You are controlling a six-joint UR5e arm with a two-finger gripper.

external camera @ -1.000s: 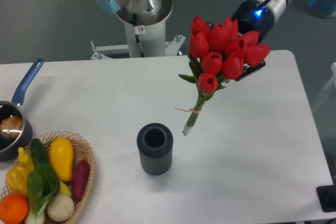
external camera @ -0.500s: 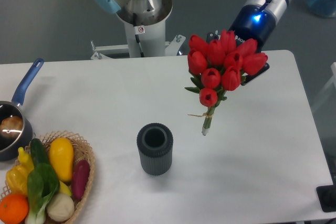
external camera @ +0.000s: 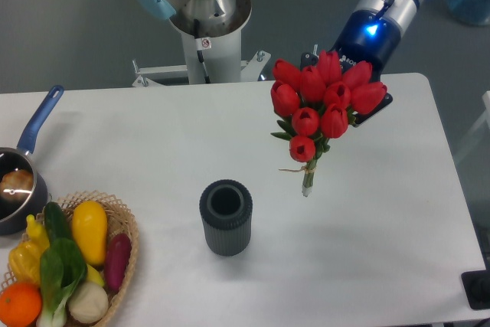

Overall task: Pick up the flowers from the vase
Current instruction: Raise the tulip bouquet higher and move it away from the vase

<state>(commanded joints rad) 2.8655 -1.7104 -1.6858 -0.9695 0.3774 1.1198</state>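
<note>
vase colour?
Dark grey, vertically ribbed vase; the fixed camera view shows it clearly.

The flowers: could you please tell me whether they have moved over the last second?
Yes. The flowers have swung rightward, away from the vase, which stayed put; their stem now hangs nearly upright.

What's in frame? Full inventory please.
flowers: one bunch, red buds, green stems, held in the air right of centre, clear of the vase
vase: 1, dark grey, ribbed, upright at table centre, empty mouth
basket: 1, wicker, front left corner, holding mixed vegetables and fruit
saucepan: 1, metal with blue handle, left edge, something pale inside
table: 1, white
arm base: 1, grey and light blue, behind the table
pincer: 1, dark, mostly hidden behind the flowers; wrist above it glows blue
</note>
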